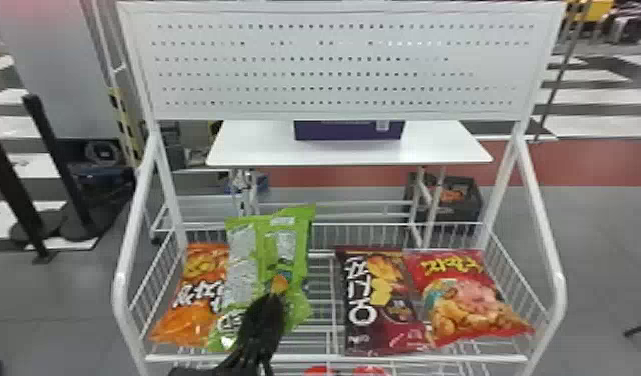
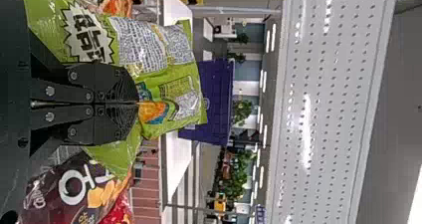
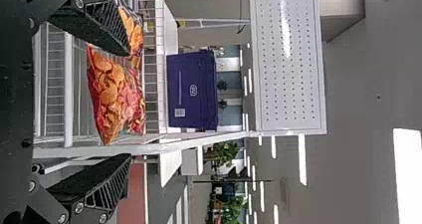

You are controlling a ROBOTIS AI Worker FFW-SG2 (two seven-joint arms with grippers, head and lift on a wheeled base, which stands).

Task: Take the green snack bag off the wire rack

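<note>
Bag: green snack bag [image 1: 284, 250], upright in my grip, in the left part of the wire rack [image 1: 424, 358]; whether its lower end touches the wires, I cannot tell.
Left fingers: my left gripper [image 1: 275, 295] is narrow, fingers pressed together on the film of the green snack bag near its printed orange picture.
Right fingers: my right gripper [image 3: 128, 105] is wide, its fingers well apart, nothing between the pads.
Left neighbour: orange snack bag [image 1: 196, 300], lying in the rack, partly covered in the head view by the green one.
Right neighbours: dark maroon bag [image 1: 381, 300], then red snack bag [image 1: 466, 300], side by side across a gap of bare wires.
Panel: white perforated board [image 1: 334, 65], above the rack.
Behind: white table [image 1: 259, 150] bearing a purple box [image 1: 344, 131].
</note>
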